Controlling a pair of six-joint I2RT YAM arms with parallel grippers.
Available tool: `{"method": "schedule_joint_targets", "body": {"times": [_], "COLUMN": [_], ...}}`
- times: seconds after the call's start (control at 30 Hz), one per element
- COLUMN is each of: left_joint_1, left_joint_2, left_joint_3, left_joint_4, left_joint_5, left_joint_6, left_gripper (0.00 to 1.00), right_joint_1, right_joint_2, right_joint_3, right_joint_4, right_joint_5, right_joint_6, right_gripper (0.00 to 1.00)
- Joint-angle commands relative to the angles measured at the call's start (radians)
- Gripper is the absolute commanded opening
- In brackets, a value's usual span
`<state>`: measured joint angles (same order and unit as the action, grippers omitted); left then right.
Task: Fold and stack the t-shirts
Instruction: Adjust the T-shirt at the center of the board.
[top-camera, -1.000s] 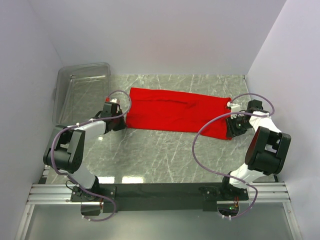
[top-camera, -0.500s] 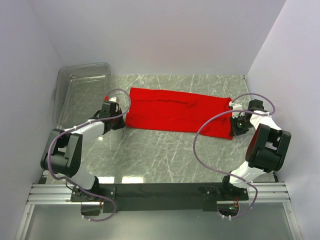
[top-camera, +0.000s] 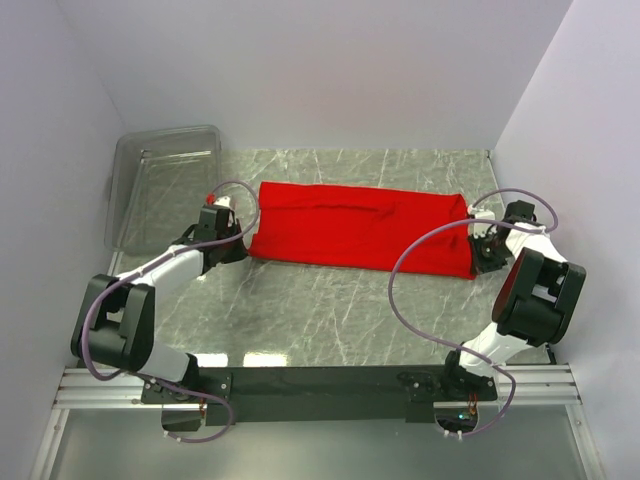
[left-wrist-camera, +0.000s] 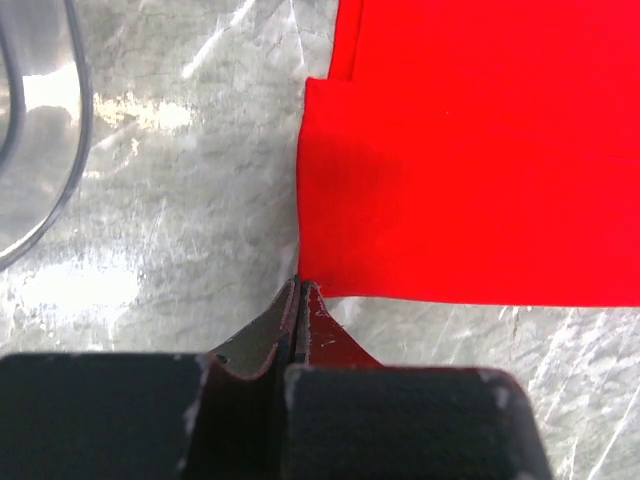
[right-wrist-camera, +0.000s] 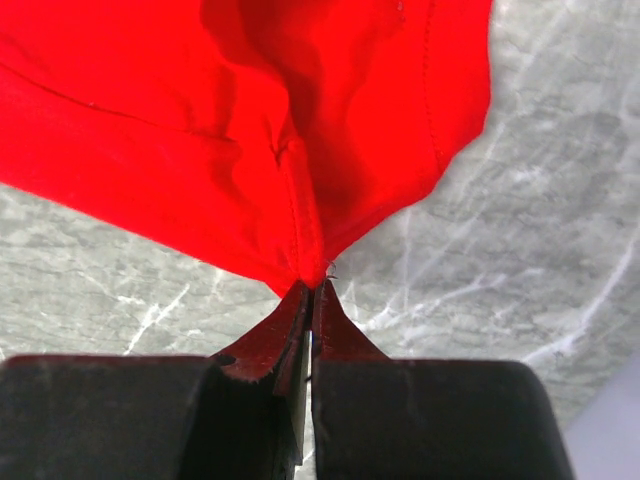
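**Position.** The bright red cloth t-shirt (top-camera: 360, 228) lies as a long, flat folded band across the far middle of the grey marbled table (top-camera: 330, 310). It runs from left to right between the two arms.

**Grips.** The left gripper (left-wrist-camera: 300, 292) has its fingers pressed together on the near left corner of the t-shirt. The left wrist view shows only the very tip of that corner between them. The right gripper (right-wrist-camera: 309, 292) is likewise pinched tight on the near right corner, where the cloth gathers into a pleated point.

**Risks.**
- The left hold looks shallow. In my judgement any pull or lift could slip that corner free and let the band sag or unfold on that side.
- If the two arms draw apart or rise unevenly, the fabric could skew and the fold lines would be lost.
- The bunching at the right pinch may carry a crease into the next fold.
- The right arm works close to the side wall, so there is little room for a wide swing.

**Containers.** One clear plastic tub (top-camera: 168, 131) stands at the far left, just beside the left arm. Nothing is visible in it.
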<state>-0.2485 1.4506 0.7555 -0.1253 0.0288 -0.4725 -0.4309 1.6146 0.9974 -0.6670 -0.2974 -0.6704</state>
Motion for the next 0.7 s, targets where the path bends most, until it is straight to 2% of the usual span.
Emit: {"method": "schedule_joint_targets", "body": {"times": [0.0, 0.2, 0.43, 0.63, 0.67], "left_joint_1": [0.0, 0.0, -0.005, -0.075, -0.125], "left_joint_2": [-0.053, -0.131, -0.196, -0.277, -0.285], "left_joint_3": [-0.001, -0.015, -0.054, -0.123, -0.117], "left_joint_4": [-0.051, -0.135, -0.227, -0.304, -0.318], "left_joint_5": [-0.024, -0.024, 0.074, 0.122, 0.102], "left_joint_6": [0.014, -0.023, -0.077, -0.146, -0.167], "left_gripper": [0.01, 0.01, 0.01, 0.01, 0.01], "right_joint_1": [-0.025, -0.055, -0.068, -0.089, -0.089], "right_joint_2": [0.004, 0.033, 0.067, 0.048, 0.047], "right_joint_3": [0.053, 0.081, 0.073, 0.063, 0.063], "right_joint_4": [-0.009, -0.042, -0.034, -0.003, 0.001], "right_joint_5": [0.061, 0.095, 0.161, 0.196, 0.208], "right_joint_6": [-0.008, -0.032, -0.029, -0.028, -0.026], "right_gripper": [0.0, 0.0, 0.0, 0.0, 0.0]}}
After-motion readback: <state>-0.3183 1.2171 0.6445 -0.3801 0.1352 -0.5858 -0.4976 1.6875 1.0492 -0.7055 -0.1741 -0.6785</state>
